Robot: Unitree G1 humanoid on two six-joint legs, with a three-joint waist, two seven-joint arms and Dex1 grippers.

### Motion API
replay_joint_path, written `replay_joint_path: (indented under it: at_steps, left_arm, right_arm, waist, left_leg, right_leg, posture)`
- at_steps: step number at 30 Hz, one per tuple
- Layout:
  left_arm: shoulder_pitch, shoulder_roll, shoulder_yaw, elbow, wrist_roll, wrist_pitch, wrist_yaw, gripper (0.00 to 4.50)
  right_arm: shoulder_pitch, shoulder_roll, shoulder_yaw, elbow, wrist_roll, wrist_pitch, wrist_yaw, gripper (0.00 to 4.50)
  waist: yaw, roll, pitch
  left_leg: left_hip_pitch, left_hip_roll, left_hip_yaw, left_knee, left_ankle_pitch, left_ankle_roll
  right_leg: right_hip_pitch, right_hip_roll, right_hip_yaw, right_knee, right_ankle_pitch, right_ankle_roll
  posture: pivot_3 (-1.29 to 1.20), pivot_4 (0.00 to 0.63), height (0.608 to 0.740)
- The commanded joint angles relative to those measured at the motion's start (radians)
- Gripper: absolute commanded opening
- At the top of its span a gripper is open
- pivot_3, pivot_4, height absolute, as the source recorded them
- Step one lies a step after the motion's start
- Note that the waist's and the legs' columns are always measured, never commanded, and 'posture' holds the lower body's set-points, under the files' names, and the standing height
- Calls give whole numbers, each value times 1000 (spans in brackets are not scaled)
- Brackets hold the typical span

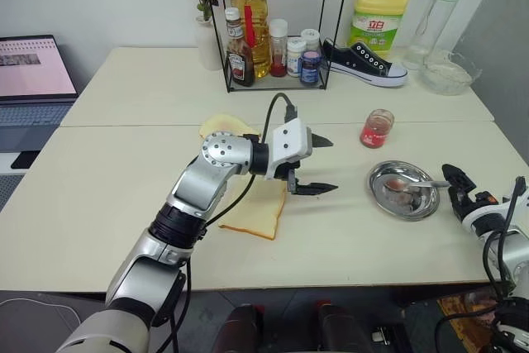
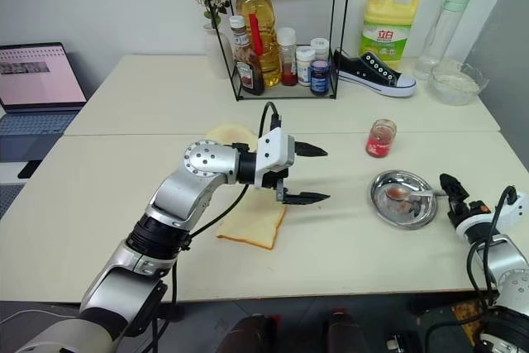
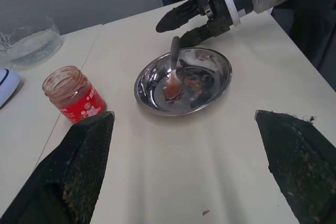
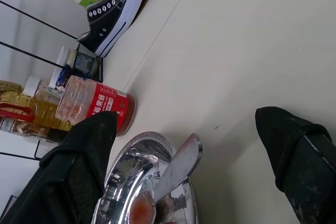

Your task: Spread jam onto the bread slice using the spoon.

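Pretty bright, even indoor light, soft shadows under stuff. The dish [image 3: 184, 80] throws some glare, and close-up fingers [image 4: 79, 177] look blurry.

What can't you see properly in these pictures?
- Bread slice: in the eye views the left gripper and its arm hang over its top part, so any jam there is hidden.
- Second slice: mostly behind the arm.
- Jam level: the red label covers the jar.

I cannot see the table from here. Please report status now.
Left gripper open above bare table between bread slice and dish. Right gripper open at the spoon handle, spoon resting in steel dish. Nothing blocking.
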Motion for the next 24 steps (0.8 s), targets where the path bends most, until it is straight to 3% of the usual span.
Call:
replay_joint_path:
  at_steps: [1, 13, 17, 24]
  left_arm:
    - [-6, 4, 20, -53, -12, 2, 8, 4477]
    - [-4, -2, 19, -57, -9, 5, 19, 4477]
    - [-4, 0, 20, -58, -10, 5, 22, 4500]
    - [-12, 4, 30, -44, -15, 3, 26, 4500]
  right_arm:
    - [-21, 15, 22, 2, -9, 13, 14, 4500]
    - [-37, 14, 21, 19, -41, 19, 32, 4500]
    - [-37, 15, 18, 21, -43, 17, 32, 3615]
    - [-33, 12, 10, 26, -47, 20, 37, 1038]
  waist:
    - [0, 0, 0]
    - [0, 0, 0]
    - [0, 0, 0]
    - [3, 0, 0]
  left_leg:
    - [0, 0, 0, 0, 0, 0]
    - [0, 0, 0, 0, 0, 0]
    - [0, 0, 0, 0, 0, 0]
    - [0, 0, -1, 0, 0, 0]
  right_leg:
    - [0, 0, 0, 0, 0, 0]
    - [0, 0, 0, 0, 0, 0]
    - [0, 0, 0, 0, 0, 0]
    - [1, 0, 0, 0, 0, 0]
  posture:
    - [0, 150, 740]
    - [0, 150, 740]
    - [0, 150, 740]
    - [0, 150, 740]
